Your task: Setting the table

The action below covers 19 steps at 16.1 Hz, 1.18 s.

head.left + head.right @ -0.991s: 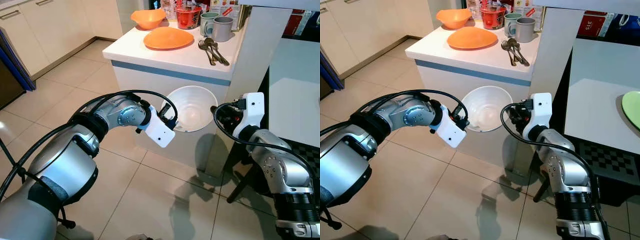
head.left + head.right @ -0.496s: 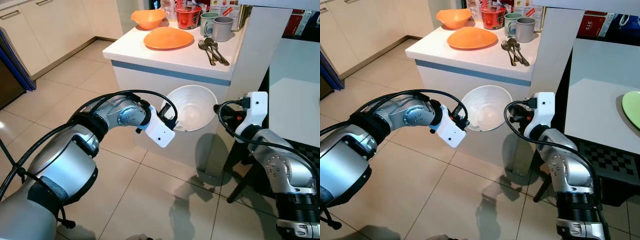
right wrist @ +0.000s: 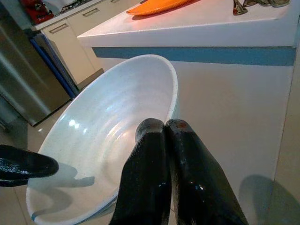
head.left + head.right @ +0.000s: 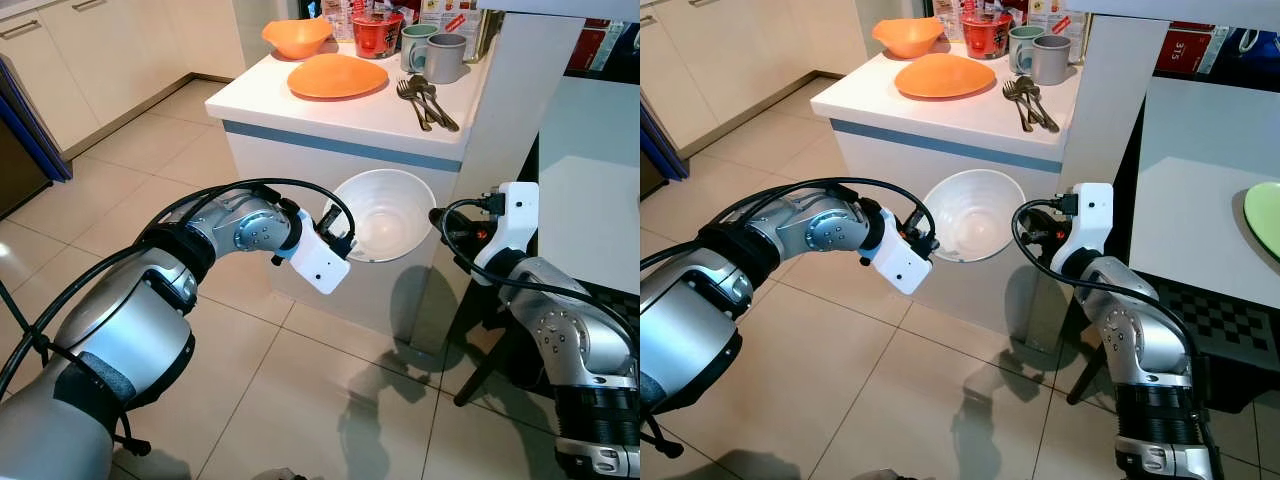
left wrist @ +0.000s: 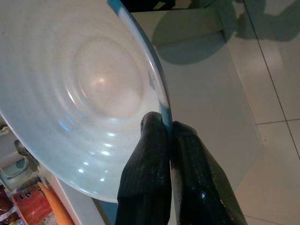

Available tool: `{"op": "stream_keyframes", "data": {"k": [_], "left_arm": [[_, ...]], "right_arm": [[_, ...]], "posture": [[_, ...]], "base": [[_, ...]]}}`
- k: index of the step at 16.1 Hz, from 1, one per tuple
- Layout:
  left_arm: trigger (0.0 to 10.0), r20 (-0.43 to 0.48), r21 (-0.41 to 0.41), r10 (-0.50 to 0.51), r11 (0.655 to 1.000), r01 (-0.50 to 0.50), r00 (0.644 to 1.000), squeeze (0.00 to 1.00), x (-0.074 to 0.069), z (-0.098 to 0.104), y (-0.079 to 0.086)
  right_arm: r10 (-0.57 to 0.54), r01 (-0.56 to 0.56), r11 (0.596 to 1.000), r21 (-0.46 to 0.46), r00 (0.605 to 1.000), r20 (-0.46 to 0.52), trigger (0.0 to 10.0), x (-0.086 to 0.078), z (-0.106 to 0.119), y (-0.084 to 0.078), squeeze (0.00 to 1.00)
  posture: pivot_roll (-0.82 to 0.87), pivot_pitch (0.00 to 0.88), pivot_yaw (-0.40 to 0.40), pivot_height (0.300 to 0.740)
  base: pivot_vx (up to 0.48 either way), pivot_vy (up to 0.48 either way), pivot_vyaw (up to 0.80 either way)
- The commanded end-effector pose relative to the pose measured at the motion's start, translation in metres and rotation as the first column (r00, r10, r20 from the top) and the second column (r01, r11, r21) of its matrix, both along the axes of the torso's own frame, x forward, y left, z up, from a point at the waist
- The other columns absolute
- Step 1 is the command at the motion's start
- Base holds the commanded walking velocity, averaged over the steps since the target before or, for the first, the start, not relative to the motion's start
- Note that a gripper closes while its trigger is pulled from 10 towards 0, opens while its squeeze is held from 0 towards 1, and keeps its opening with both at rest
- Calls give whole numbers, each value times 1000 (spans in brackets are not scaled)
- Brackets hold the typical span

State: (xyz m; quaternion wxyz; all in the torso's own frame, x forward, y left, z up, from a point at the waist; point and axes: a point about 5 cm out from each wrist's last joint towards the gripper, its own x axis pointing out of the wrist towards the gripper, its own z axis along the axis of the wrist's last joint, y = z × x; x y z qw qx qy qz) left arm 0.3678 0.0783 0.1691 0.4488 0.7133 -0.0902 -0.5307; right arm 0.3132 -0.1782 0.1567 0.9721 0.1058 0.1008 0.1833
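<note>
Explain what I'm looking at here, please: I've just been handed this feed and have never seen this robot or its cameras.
This is a humanoid robot with two silver arms, each ending in two long black fingers. The two wide pictures come from a stereo camera on its head, looking forward and down. The other two come from cameras on its wrists, looking along the fingers.

The left gripper is shut on the rim of a white bowl, holding it tilted in the air in front of a white counter. The right gripper is beside the bowl's other edge with its fingers closed together, not holding it.

On the counter are an orange plate, an orange bowl, two mugs, a red cup and some forks and spoons. To the robot's right stands a white table with a green plate.
</note>
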Motion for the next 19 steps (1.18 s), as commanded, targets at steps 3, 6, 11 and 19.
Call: {"op": "stream_keyframes", "data": {"k": [3, 6, 11, 19], "left_arm": [[0, 124, -114, -105, 986, 120, 987, 0, 0, 34, -26], [0, 155, -117, -118, 984, 137, 981, 0, 0, 36, -29], [0, 155, -123, -120, 983, 139, 981, 0, 0, 36, -29], [0, 160, -128, -124, 981, 146, 979, 0, 0, 36, -31]], "right_arm": [[132, -123, 987, 108, 988, -79, 10000, -4, -3, 22, 0], [169, -156, 977, 143, 982, -82, 10000, -7, 0, 23, 0], [112, -110, 993, 37, 991, -72, 10000, -5, -3, 15, 902], [165, -160, 985, 67, 984, -67, 10000, -8, 0, 25, 1000]], "posture": [[-44, 0, 110, 740], [-43, 0, 108, 740], [-47, 0, 110, 740], [-43, 0, 109, 740]], "base": [[0, 0, 0], [0, 0, 0], [0, 0, 0], [0, 0, 0]]}}
